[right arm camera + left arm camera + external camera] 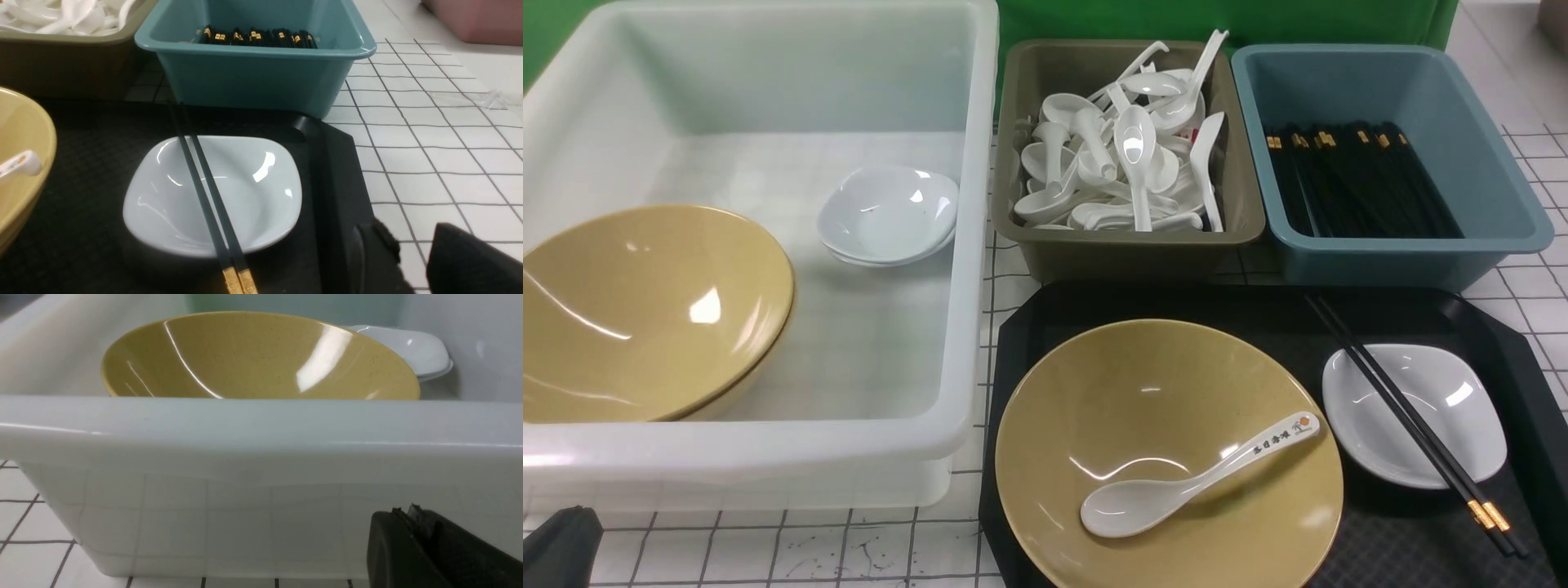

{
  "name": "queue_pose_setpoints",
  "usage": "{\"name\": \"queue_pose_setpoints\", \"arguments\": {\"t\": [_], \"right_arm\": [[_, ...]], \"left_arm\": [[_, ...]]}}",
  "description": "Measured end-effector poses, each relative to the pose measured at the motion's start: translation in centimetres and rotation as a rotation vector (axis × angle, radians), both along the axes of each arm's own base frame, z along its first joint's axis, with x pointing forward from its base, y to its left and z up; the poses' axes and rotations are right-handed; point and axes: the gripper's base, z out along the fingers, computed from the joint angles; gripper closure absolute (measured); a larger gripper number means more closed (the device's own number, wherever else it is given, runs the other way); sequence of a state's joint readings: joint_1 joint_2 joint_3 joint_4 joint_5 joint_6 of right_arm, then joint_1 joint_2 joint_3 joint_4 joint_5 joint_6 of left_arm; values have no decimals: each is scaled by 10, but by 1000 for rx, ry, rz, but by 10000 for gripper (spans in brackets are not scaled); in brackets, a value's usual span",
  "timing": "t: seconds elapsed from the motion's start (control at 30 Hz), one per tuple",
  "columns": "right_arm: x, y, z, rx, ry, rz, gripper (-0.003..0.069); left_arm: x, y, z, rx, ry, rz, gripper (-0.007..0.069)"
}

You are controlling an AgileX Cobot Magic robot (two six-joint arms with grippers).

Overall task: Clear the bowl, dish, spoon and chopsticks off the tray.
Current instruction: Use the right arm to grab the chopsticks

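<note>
Now your left gripper (404, 512) sits closed on nothing, low before the white bin (964, 245) left of the tray (1258, 314). Your right gripper (408, 241) stands parted and empty at the tray's right rim. On the tray, the bowl (1168, 392) holds the spoon (1205, 475), and the chopsticks (1396, 408) lie across the dish (1445, 400). The white bin holds stacked yellow bowls (645, 310) and stacked white dishes (886, 212). Behind the tray, the olive bin (1127, 253) holds plain spoons (1135, 147) and the blue bin (1380, 253) spare chopsticks (1356, 188).
</note>
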State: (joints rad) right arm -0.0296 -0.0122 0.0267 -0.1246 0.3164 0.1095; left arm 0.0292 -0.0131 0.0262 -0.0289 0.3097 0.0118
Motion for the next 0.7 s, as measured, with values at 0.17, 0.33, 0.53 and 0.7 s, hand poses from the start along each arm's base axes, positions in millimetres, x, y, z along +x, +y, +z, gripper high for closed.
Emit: {"name": "queue_pose_setpoints", "arguments": {"t": [0.17, 0.33, 0.53, 0.7], "right_arm": [[0, 0, 0, 0, 0, 0, 414], [0, 0, 0, 0, 0, 0, 414], [0, 0, 0, 4, -1, -1, 414], [0, 0, 0, 10, -2, -2, 414]], "left_arm": [[0, 0, 0, 0, 0, 0, 637], [0, 0, 0, 0, 0, 0, 637], [0, 0, 0, 0, 0, 0, 637], [0, 0, 0, 3, 0, 0, 637]]}}
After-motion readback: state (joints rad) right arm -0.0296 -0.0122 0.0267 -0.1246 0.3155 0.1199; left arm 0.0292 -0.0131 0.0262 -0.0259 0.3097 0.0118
